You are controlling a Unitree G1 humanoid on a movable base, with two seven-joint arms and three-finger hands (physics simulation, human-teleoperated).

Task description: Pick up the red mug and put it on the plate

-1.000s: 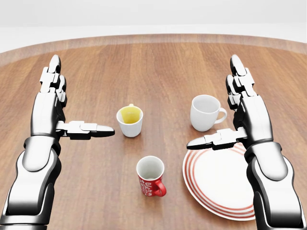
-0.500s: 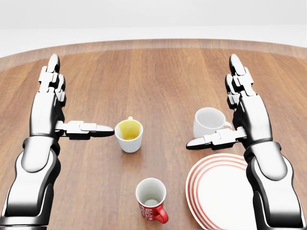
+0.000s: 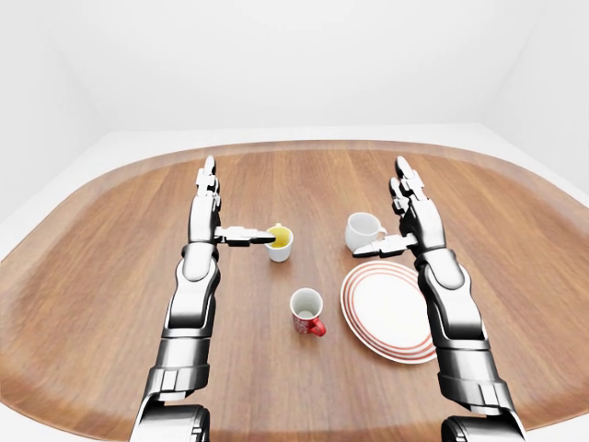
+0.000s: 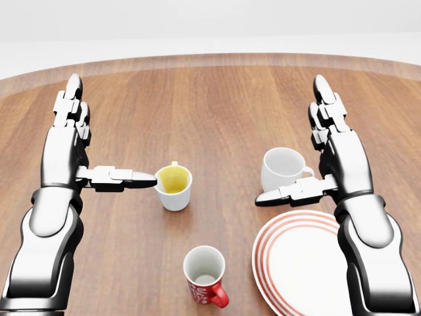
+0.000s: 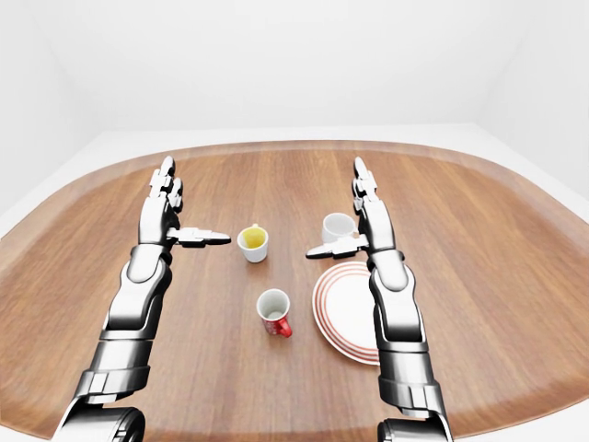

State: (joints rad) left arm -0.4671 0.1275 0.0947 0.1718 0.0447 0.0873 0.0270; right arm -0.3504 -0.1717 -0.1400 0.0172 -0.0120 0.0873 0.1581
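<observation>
Camera nearer; red mug (image 4: 204,276) unobstructed.

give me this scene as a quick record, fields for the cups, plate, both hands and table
red mug: upright, empty, handle toward lower right in head view, untouched
plate: white with red rings, empty, right of the red mug, not touching it
yellow-lined cup: upright, above the red mug in view
white mug: upright, above the plate in view
left hand: open, raised, holding nothing, thumb tip near the yellow-lined cup's rim
right hand: open, raised, holding nothing
table: wooden, rounded edge
</observation>
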